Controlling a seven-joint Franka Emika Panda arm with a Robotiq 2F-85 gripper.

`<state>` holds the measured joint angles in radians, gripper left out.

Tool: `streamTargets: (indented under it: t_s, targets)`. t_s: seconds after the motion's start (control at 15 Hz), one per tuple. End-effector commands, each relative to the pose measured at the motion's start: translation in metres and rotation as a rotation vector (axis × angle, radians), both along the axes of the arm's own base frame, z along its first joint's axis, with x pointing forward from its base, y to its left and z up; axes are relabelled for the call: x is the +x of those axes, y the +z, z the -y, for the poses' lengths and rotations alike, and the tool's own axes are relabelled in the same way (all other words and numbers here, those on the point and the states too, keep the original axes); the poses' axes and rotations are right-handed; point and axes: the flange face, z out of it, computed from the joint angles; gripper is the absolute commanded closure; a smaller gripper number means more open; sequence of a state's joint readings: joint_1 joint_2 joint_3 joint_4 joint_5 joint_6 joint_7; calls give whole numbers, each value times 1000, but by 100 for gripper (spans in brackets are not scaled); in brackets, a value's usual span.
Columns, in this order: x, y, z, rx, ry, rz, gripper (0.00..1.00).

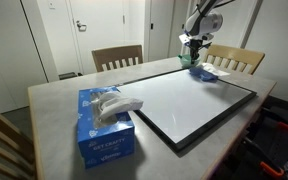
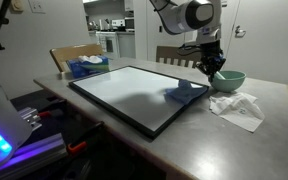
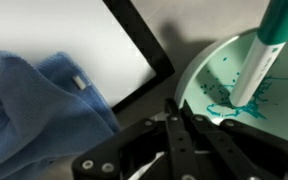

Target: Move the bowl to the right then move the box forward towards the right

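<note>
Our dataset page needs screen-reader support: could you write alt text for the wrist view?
The black gripper is closed at the rim of a pale green bowl streaked with teal marks, with a teal-and-white marker standing in it. To the left, a crumpled blue cloth lies on a black-framed whiteboard on a grey table.

The jaws hang at the bowl, beside a cloth on the board. A box sits well apart.

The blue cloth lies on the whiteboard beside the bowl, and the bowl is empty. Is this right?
No. The bowl is not empty: the wrist view shows a green marker inside it. The blue cloth does lie on the whiteboard beside it.
</note>
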<state>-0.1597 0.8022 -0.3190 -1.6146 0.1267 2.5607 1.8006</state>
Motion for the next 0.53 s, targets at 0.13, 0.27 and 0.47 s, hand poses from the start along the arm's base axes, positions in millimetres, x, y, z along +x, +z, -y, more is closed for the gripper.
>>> streamTargets:
  t_s: [0.13,0.27,0.47]
  targets:
    - [2,-14,22,196,-207,12,99]
    - [2,-10,26,251,-276,22,99]
    - [3,-6,30,252,-323,33,99]
